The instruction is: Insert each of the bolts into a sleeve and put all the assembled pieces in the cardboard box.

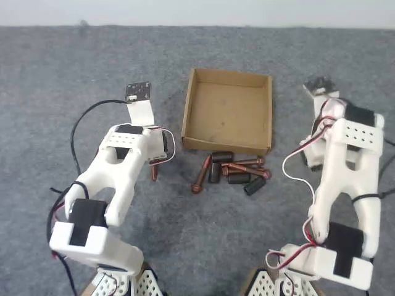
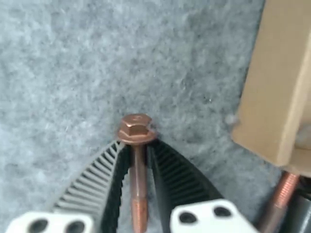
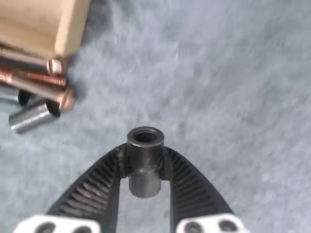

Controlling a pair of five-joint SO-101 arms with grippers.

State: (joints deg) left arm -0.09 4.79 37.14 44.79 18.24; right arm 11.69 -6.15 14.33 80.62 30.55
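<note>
1. Left wrist view: left hand (image 2: 137, 148) is pinching a copper bolt (image 2: 137, 132) by the shank. The hex head sits just past the fingertips, and the threaded end sticks out free of the fingers toward the robot's base.
2. Right wrist view: right hand (image 3: 144, 154) is pinching a dark sleeve (image 3: 144, 170) at its very tips, with the bore open and facing the camera.
3. High view: box (image 1: 228, 147) lies ahead of and between the two hands, with no pieces in it. A loose pile (image 1: 233, 171) of bolts and sleeves rests on the desk (image 1: 62, 74) just beside the box's near wall, between the hands.
4. Judgement: the step in hand is mating bolt to sleeve; nothing is assembled yet.
5. Risk: the head leads and the thread points back toward the robot's base. The bolt may need regripping, or it could jam on the sleeve rim.
6. Risk: the sleeve is held only at the tips, on a round surface. A side push from a misaligned bolt could twist it or squirt it out onto the desk.
7. Risk: the hands would likely meet over the pile. A low approach could scatter parts or nudge the box.
8. Risk: the slim bolt may tilt under end load, spoiling alignment.
</note>
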